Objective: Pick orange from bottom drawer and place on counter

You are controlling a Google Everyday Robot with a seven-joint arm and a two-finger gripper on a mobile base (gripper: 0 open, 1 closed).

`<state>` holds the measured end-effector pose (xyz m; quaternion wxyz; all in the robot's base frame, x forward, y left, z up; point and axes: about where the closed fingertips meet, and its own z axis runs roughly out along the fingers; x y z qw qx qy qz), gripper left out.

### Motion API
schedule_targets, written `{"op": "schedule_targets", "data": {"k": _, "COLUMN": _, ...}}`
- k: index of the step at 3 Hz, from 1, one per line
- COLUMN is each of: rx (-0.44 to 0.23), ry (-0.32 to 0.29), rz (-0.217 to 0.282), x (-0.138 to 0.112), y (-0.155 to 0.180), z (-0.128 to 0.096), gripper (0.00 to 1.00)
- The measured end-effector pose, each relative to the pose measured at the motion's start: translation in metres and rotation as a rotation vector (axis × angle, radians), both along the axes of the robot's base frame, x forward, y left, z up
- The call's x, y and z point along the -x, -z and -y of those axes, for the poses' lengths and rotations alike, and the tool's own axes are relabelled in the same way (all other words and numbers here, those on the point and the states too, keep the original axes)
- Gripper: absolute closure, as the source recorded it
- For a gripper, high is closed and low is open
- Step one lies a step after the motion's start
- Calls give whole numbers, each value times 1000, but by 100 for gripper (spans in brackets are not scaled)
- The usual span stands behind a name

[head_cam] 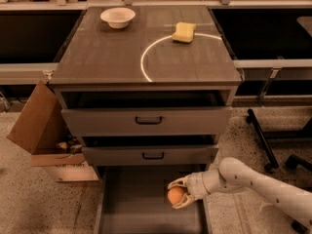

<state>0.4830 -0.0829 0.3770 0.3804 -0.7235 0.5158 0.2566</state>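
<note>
Orange point(176, 195), smooth and round, in gripper point(173, 196) fingers point(178, 183), over grey bottom drawer point(136, 206)

counter point(107, 57): dark wood-grain, matt, faint sheen | bottom drawer point(136, 204): flat grey, matt, smooth floor | orange point(176, 196): smooth skin, slight gloss | gripper point(173, 195), over drawer's right side, clasped on orange: smooth off-white plastic look | bowl point(118, 16): glossy white | sponge point(184, 32): matt yellow | box point(34, 121): plain brown cardboard | floor point(44, 204): speckled, rough

A white bowl point(117, 17) sat left of the yellow sponge point(184, 32); an open cardboard box point(39, 126) stood lower, farther left.
</note>
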Motion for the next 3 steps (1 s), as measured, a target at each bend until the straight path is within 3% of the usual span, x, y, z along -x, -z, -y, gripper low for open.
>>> {"op": "schedule_targets", "data": {"k": 2, "rx": 80, "ry": -17, "rz": 45, "x": 18, "y": -96, "z": -17, "gripper": 100}}
{"op": "schedule_targets", "data": {"k": 3, "rx": 29, "ry": -40, "rz": 62, "x": 21, "y": -134, "z": -14, "gripper": 100}}
